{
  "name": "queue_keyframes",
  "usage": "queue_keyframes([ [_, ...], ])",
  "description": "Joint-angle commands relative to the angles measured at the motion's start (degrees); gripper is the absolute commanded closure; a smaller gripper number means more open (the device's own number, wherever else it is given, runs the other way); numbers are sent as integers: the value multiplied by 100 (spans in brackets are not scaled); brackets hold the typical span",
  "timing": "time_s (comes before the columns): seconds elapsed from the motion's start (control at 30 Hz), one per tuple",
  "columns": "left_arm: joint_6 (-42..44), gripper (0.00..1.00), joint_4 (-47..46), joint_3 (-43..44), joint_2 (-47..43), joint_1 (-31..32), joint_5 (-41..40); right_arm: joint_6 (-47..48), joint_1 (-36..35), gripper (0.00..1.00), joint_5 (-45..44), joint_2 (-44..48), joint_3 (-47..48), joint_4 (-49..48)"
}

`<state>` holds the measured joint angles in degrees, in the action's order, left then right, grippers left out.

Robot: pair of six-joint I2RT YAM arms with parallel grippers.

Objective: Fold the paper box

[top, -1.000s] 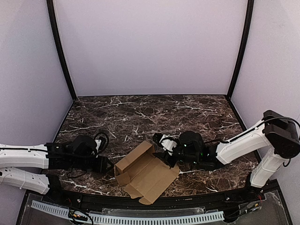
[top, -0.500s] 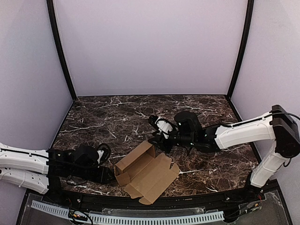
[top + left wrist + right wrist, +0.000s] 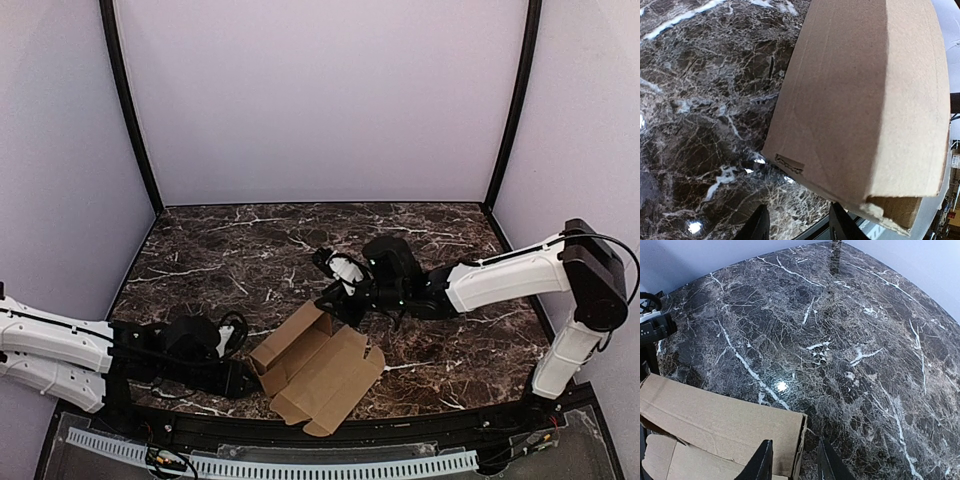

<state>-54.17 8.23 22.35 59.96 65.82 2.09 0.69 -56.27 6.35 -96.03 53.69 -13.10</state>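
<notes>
The paper box [image 3: 320, 365] is a plain brown cardboard blank, partly raised into an open trough, lying near the table's front edge. My left gripper [image 3: 243, 378] is low at the box's left end. In the left wrist view its jaws [image 3: 799, 227] stand open over bare marble, just short of the box's outer wall [image 3: 865, 100]. My right gripper [image 3: 333, 300] is at the box's far corner. In the right wrist view it [image 3: 794, 465] is open, its fingers straddling the end edge of the box's raised wall [image 3: 715, 415] without pinching it.
The dark marble table [image 3: 300, 240] is enclosed by pale walls with black corner posts [image 3: 130, 110]. A white ribbed rail [image 3: 300, 466] runs below the front edge. The left arm's black wrist [image 3: 652, 327] shows at the left of the right wrist view.
My right gripper has shifted slightly along the box's far edge to its far corner, its jaws narrowing. My left arm slid nearer the front edge and up to the box's left end.
</notes>
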Motion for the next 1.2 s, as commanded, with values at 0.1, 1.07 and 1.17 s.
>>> queue_keyframes([
  [0.1,-70,59,-452,245,316,128,32,-222,46,71,243,-211,189,19],
  [1.07,421,57,-256,915,1012,161,-1052,-563,483,55,-37,628,-55,645],
  [1.17,459,57,-275,952,1027,159,-1080,-677,581,55,109,516,28,772],
])
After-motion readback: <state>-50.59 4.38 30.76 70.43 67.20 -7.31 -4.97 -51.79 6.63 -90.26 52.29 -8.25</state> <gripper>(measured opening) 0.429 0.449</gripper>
